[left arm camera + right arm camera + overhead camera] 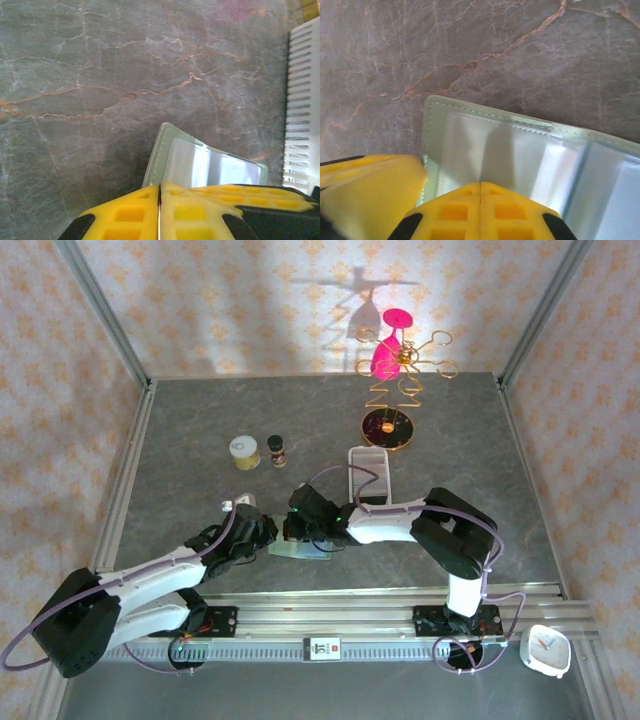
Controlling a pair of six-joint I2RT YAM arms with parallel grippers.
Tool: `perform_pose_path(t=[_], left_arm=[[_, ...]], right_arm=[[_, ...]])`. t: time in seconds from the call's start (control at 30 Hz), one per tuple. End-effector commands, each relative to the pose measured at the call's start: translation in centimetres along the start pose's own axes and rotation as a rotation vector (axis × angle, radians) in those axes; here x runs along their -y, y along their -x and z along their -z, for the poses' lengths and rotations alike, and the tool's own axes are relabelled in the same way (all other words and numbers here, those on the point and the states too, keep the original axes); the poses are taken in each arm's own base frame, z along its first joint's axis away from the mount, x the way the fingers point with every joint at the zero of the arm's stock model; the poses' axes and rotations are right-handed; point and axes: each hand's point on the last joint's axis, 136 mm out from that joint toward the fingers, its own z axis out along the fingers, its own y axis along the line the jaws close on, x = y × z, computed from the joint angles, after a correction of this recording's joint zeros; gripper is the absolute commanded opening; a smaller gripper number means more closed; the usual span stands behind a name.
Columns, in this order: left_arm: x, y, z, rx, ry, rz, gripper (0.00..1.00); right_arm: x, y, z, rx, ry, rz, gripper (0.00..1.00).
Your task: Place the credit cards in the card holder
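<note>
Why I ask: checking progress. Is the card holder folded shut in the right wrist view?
No, the card holder lies open, its clear pockets showing.

Laboratory robot test cell; aluminium frame posts point(104, 310) and patterned wall panels point(250, 300) enclose a marble-look table point(200, 420) beyond the left gripper point(268, 536) and right gripper point(292, 532); in front of both, a mounting rail point(350, 608) with graduated scale strip point(400, 648) carries the arm bases point(455, 620).

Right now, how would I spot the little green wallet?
Look at the grey marbled table. Near the middle of its front edge lies the card holder. It is flat, pale green with shiny clear pockets, unlike the long white slotted tray behind it.
</note>
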Motion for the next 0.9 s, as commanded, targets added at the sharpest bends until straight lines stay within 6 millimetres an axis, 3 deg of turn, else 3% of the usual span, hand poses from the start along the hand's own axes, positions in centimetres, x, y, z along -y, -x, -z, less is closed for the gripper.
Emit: perform_pose_path(t=[0.0,0.6,0.87], left_arm=[[0.5,-0.6,-0.5,-0.034,-0.046,0.002,0.08],[-1.8,-2.0,-1.5,-0.065,0.007,0.013,0.05],[-2.8,-2.4,-1.6,-0.076,0.039,0.018,0.02]], right_arm=[[-0.7,0.1,-0.8,0.001,0.022,-0.012,0.00],[-0.6,0.1,-1.3,0.006,0.035,-0.059,0.00],[-1.7,1.0,-0.1,0.056,0.100,-0.127,0.00]])
